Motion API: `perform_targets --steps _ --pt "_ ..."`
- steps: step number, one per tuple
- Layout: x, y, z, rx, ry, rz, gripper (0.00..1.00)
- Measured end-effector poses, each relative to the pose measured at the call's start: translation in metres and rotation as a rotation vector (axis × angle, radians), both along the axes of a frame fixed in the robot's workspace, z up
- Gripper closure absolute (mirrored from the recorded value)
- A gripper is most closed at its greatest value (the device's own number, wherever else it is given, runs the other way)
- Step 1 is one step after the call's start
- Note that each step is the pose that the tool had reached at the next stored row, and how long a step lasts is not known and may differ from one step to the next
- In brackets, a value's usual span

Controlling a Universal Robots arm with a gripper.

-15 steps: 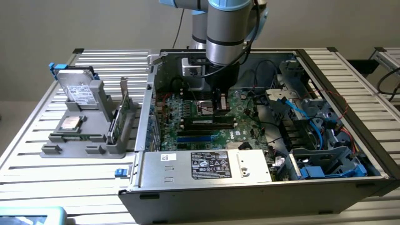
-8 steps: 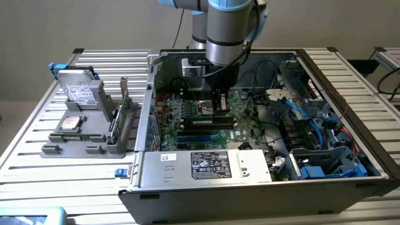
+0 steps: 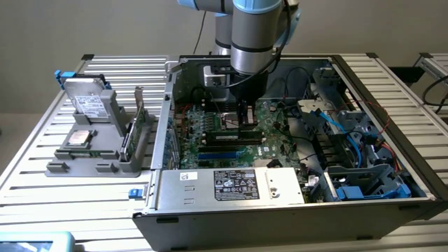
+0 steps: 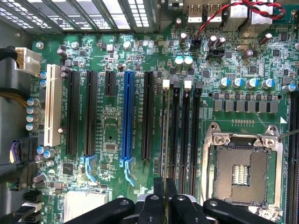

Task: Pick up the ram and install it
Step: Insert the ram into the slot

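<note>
On the exterior view's left, a grey fixture [image 3: 84, 163] stands on the slatted counter [image 3: 42, 173]. It carries a hard drive [image 3: 89, 102], a processor chip [image 3: 78, 138] and an upright expansion card [image 3: 136, 123]. Beside the fixture lies the open computer case [image 3: 280, 223], with the green motherboard [image 3: 210, 128] exposed inside and a labelled metal power supply box [image 3: 234, 185] along its near side. The arm [image 3: 255, 31] reaches down into the case over the board. The pincer [image 3: 245, 125] is at the ram [image 3: 231, 137], which lies lengthwise among the memory slots. In the wrist view the pincer [image 4: 164, 181] has its two black fingers [image 4: 159, 196] pressed close together, pinching the ram [image 4: 164, 135]. The ram is seen there edge-on as a thin line between a black expansion slot [image 4: 147, 116] and the remaining black memory slots [image 4: 186, 135]. Whether the ram is fully seated cannot be determined. The empty processor socket [image 4: 243, 172] lies beyond the memory slots. On the exterior view's right, blue cables [image 3: 336, 123] and a grey drive cage [image 3: 364, 184] occupy the case.
</note>
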State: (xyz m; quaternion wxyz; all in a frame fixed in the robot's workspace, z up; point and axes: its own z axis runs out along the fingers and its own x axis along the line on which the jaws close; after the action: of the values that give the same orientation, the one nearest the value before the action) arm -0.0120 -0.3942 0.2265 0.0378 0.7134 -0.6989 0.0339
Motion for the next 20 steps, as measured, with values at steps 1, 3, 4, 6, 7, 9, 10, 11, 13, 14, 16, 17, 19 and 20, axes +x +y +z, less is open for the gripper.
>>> perform_targets --steps 1,3,4,6,7,9,10,11,13,14,16,17,19,20 --pt "0.0 0.0 -0.0001 0.0 0.0 0.0 0.87" --pt "0.0 0.0002 -0.0004 -0.0001 0.0001 0.0 0.87" --pt "0.0 0.0003 -0.0006 -0.0001 0.0001 0.0 0.87" --pt "-0.0001 0.0007 -0.001 -0.0002 0.0001 0.0 0.87" --pt "-0.0001 0.0008 -0.0012 -0.0002 0.0001 0.0 0.87" --pt "-0.0001 0.0012 -0.0016 -0.0002 0.0001 0.0 0.87" --pt "-0.0001 0.0017 -0.0019 -0.0001 0.0 0.0 0.87" --pt "-0.0001 0.0023 -0.002 -0.0001 0.0 0.0 0.87" --pt "0.0 0.0025 -0.0021 -0.0001 0.0 0.0 0.87" --pt "0.0 0.0025 -0.0021 -0.0001 0.0001 0.0 0.87" --pt "0.0 0.0026 -0.0021 -0.0002 0.0 0.0 0.87" --pt "0.0 0.0026 -0.0021 -0.0003 0.0001 0.0 0.87" --pt "0.0 0.0027 -0.0022 -0.0015 0.0001 0.0 0.87" --pt "0.0 0.0026 -0.0022 -0.0028 0.0001 0.0 0.87"
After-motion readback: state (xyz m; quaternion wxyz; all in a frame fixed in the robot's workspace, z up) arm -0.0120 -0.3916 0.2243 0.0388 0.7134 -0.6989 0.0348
